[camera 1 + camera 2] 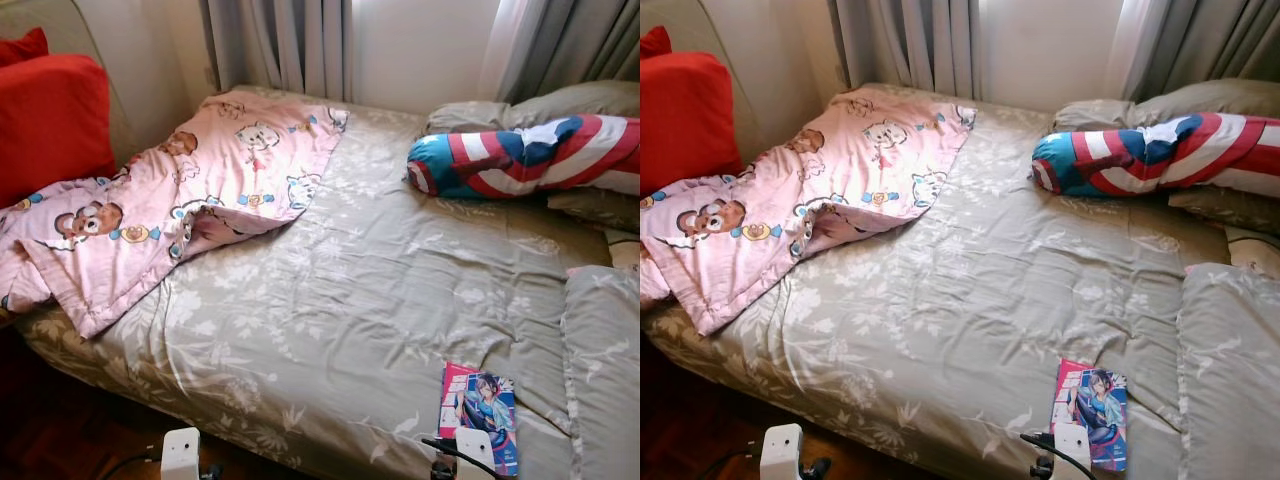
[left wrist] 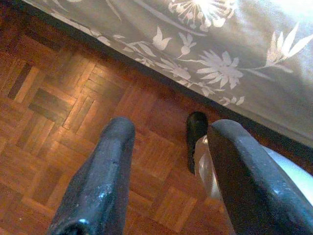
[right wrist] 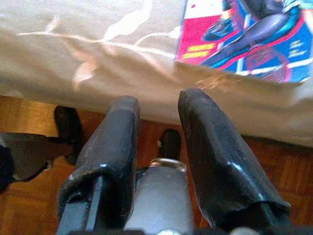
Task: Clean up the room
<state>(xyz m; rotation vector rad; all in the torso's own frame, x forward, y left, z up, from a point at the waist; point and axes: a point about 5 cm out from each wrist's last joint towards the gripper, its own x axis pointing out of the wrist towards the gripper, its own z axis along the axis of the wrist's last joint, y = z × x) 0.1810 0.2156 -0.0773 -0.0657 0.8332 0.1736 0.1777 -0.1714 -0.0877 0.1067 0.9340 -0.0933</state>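
Observation:
A bed with a grey floral cover (image 1: 330, 290) lies before me. A pink cartoon blanket (image 1: 170, 200) is crumpled over its far left corner. A colourful comic book (image 1: 480, 405) lies flat near the bed's front edge on the right. A red, white and blue striped bolster (image 1: 530, 155) rests at the head, against grey pillows (image 1: 570, 100). My left gripper (image 2: 171, 129) hangs open over the parquet floor (image 2: 58, 98), beside the bed's edge. My right gripper (image 3: 159, 105) is open and empty, low in front of the bed's edge just below the comic book (image 3: 244, 39).
A large red cushion (image 1: 45, 120) leans at the far left on the bed. Grey curtains (image 1: 280, 45) hang behind the bed. Another grey pillow (image 1: 605, 370) lies at the near right. Dark wooden floor (image 1: 60, 430) runs along the bed's front.

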